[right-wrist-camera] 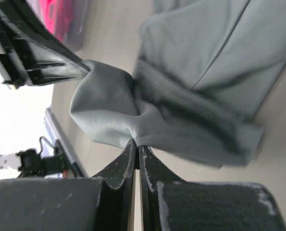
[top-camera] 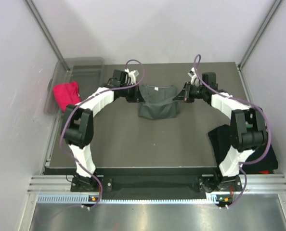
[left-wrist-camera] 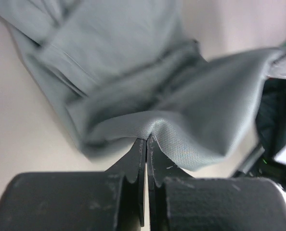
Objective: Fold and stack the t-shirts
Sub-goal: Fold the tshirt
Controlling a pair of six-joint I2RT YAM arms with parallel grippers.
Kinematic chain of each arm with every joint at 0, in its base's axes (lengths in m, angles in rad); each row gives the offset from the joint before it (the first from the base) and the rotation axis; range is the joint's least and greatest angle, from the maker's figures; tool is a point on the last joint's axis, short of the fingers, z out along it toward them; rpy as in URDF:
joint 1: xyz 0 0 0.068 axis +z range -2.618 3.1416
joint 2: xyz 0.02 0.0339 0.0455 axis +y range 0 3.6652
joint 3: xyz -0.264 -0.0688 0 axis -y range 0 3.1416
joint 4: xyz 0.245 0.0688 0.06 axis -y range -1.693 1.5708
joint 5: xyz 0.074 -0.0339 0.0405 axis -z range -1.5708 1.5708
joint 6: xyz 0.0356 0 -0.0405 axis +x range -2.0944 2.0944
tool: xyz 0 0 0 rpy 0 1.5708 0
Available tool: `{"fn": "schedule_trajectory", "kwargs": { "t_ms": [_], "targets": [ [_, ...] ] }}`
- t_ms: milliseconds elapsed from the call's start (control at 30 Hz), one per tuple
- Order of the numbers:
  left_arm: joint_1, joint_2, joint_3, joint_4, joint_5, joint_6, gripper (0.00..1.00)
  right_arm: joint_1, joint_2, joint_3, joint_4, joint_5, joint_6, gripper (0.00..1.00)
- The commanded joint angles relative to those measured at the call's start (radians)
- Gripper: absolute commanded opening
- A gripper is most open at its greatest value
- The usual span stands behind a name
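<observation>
Grey shirt: the dark grey t-shirt (top-camera: 156, 105) is near the middle of the worktop's far edge, stretched between the two grippers, neck side toward the far edge.
Neck label: a small white label (top-camera: 156, 89) shows at the collar.
Left gripper: the left gripper (left-wrist-camera: 146, 140) has its fingers pressed together on a raised pinch of grey cloth at the shirt's left side. The rest of the cloth spreads away in folds.
Right gripper: the right gripper (right-wrist-camera: 136, 144) is clamped the same way on a bunched fold at the shirt's right side.
Shirt's lie: whether its lower part rests flat on the worktop cannot be told for certain.
Black shirts: dark folded t-shirts (top-camera: 219, 137) lie by the right edge toward the near corner, partly under the right arm.
Bin: a clear plastic bin (top-camera: 83, 67) stands at the far left corner.
Red cloth: a red cloth (top-camera: 66, 94) lies in the bin's near end.
</observation>
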Motion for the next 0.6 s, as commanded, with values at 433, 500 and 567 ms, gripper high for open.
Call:
{"fn": "schedule_trajectory", "kwargs": {
  "t_ms": [433, 500, 567],
  "targets": [
    [0.086, 0.273, 0.291, 0.292, -0.069, -0.051, 0.00, -0.009, 0.289, 0.353, 0.197, 0.080, -0.022, 0.01],
    [0.089, 0.330, 0.371, 0.274, -0.063, -0.054, 0.00, -0.010, 0.340, 0.394, 0.196, 0.083, -0.020, 0.01],
    [0.090, 0.386, 0.453, 0.257, -0.064, -0.055, 0.00, -0.010, 0.390, 0.454, 0.188, 0.087, -0.019, 0.01]
  ]
}}
